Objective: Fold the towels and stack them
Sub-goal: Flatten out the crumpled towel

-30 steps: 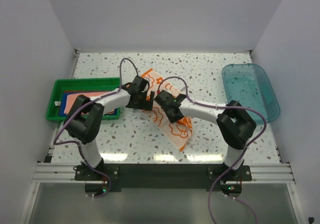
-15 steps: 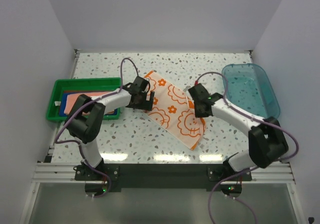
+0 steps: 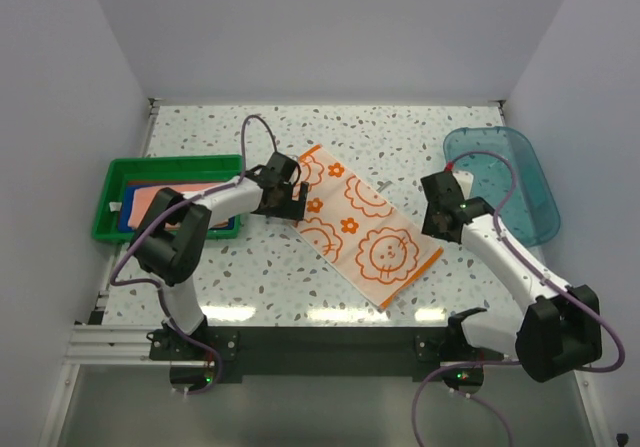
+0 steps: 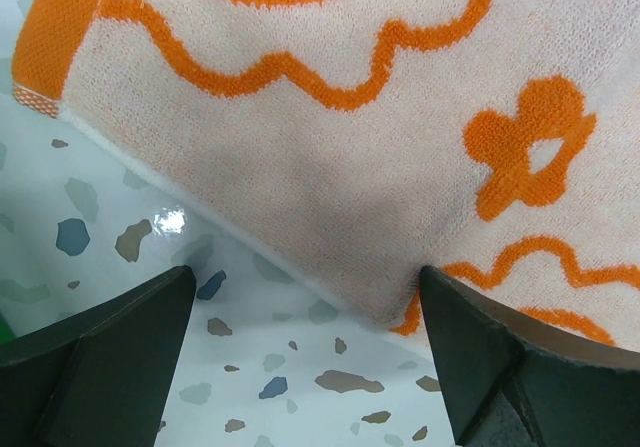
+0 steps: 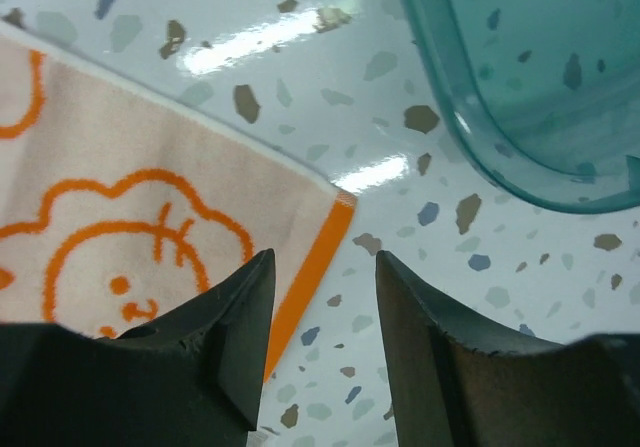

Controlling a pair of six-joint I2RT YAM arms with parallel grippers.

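Towel (image 3: 357, 229) lies spread flat on the table (image 3: 250, 277).

A towel (image 3: 360, 229) lies spread diagonally in the middle of the table (image 3: 250, 277), with the tray (image 3: 105, 207) holding more towels (image 3: 165, 195) to its left and the tub (image 3: 520, 182) to its right. The left gripper (image 3: 288, 204) is over the towel's left edge, the right gripper (image 3: 438, 225) between its right corner and the tub.

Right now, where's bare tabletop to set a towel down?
Crowded: centre, with orange flower-patterned cloth towel, left hand, right hand. Bare: back strip between green plastic tray and clear blue plastic tub; near strip below the towel.
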